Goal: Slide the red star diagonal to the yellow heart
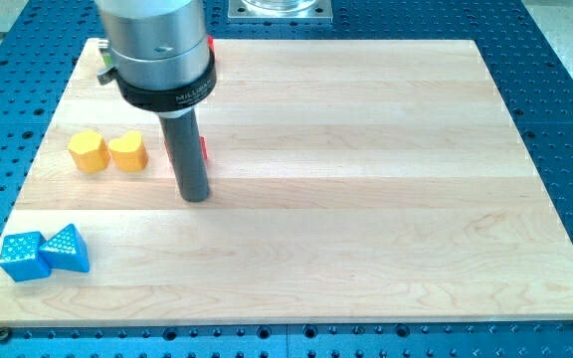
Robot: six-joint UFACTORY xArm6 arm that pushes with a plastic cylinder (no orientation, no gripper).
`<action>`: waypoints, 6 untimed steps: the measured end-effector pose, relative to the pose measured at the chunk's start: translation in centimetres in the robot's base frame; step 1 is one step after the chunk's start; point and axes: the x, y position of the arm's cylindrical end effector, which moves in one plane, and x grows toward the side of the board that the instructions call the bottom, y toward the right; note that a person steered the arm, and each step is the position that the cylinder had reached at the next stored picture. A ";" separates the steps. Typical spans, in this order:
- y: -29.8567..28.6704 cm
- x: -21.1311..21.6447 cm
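My tip (pixel 196 197) rests on the wooden board (pixel 366 199), left of centre. A thin red sliver (pixel 204 149) shows at the right edge of the rod, about halfway up; this is the red block, mostly hidden behind the rod, so its shape cannot be made out. The yellow heart (pixel 127 151) lies to the left of the rod, a short gap away. The tip sits below and to the right of the heart.
A yellow hexagon (pixel 88 151) touches the heart's left side. A blue cube (pixel 23 256) and a blue triangle (pixel 66 249) sit together at the bottom left corner. A small green bit (pixel 103 66) peeks out left of the arm's body.
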 end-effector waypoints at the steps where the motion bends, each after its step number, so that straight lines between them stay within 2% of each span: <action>1: -0.6 -3.3; 2: -0.6 -7.2; 6: -1.0 -9.1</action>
